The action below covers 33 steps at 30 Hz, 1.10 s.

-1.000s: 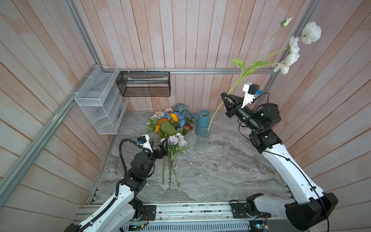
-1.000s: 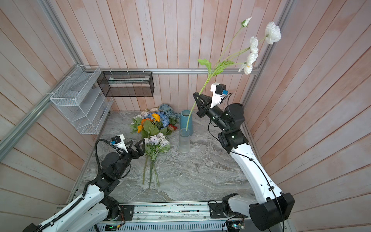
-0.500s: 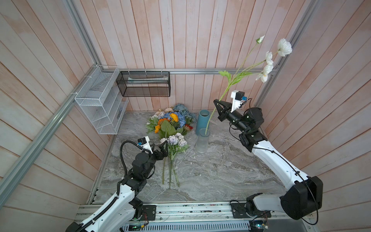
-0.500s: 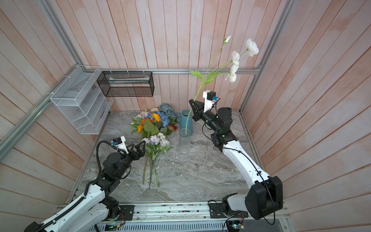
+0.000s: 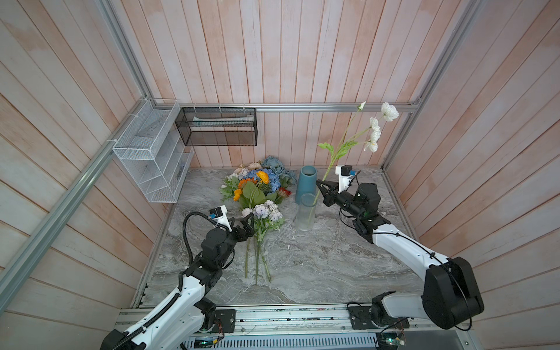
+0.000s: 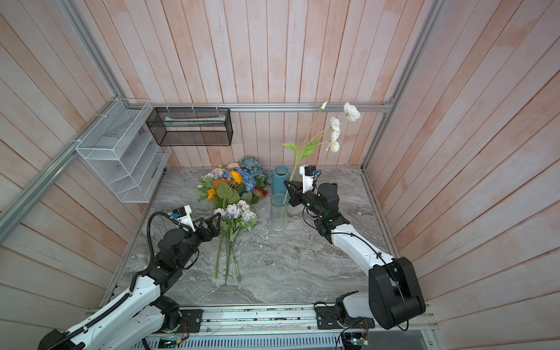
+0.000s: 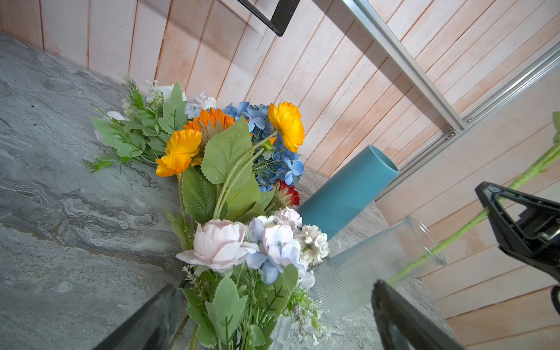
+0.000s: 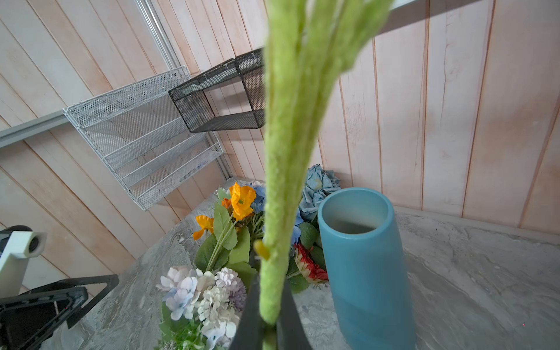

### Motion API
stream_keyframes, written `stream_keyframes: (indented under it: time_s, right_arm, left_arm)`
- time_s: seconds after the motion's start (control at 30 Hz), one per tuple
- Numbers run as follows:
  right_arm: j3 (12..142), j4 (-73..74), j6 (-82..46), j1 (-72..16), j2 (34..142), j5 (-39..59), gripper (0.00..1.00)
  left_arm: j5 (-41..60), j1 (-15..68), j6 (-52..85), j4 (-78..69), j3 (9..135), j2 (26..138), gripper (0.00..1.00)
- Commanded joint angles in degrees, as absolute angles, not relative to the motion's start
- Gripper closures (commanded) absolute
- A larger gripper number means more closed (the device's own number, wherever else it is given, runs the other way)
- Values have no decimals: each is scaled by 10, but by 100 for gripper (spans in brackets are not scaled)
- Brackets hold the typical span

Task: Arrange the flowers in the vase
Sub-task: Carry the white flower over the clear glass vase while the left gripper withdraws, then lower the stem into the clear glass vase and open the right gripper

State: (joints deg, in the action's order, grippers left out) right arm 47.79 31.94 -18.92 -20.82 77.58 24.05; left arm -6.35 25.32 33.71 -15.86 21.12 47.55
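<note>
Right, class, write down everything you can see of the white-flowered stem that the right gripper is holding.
The white-flowered stem is one long, fuzzy pale-green stalk, artificial by its look, that branches near the top into several white blooms and a closed bud, with green leaves at the fork. It stands tilted, blooms high and to the right in both top views. The right gripper is shut on its lower part, and its foot is inside the ribbed clear glass vase.

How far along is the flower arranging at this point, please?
Done: nothing released yet. In hand: the right tool is shut on the white flower stem, its lower end inside the clear vase. To do: the lilac bunch by the open left tool and the colourful pile lie on the table.
</note>
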Motion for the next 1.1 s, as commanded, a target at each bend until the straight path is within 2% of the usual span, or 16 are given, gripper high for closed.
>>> stream_keyframes:
  time_s: [0.0,0.07,0.3,0.53,0.67,0.8,1.07]
  right_arm:
    - [465,297,-189,-216,777,251,95]
    - [461,281,-184,-217,774,249,88]
    - [460,227,-173,-216,770,238,73]
    - [468,159,-166,-217,740,229,45]
    - [470,90,-158,-217,700,211,34]
    - [465,20,-150,-217,648,197,28]
    - [493,-104,-158,-227,551,232,29]
  left_arm:
    - [-55,250,342,-171,229,480,0]
    - [-55,250,343,-172,230,482,0]
    - [-51,249,345,-175,235,491,0]
    - [-54,246,332,-170,246,493,0]
    - [-57,229,317,-155,257,489,0]
    - [-31,191,314,-146,263,485,0]
    - [43,114,326,-123,262,480,0]
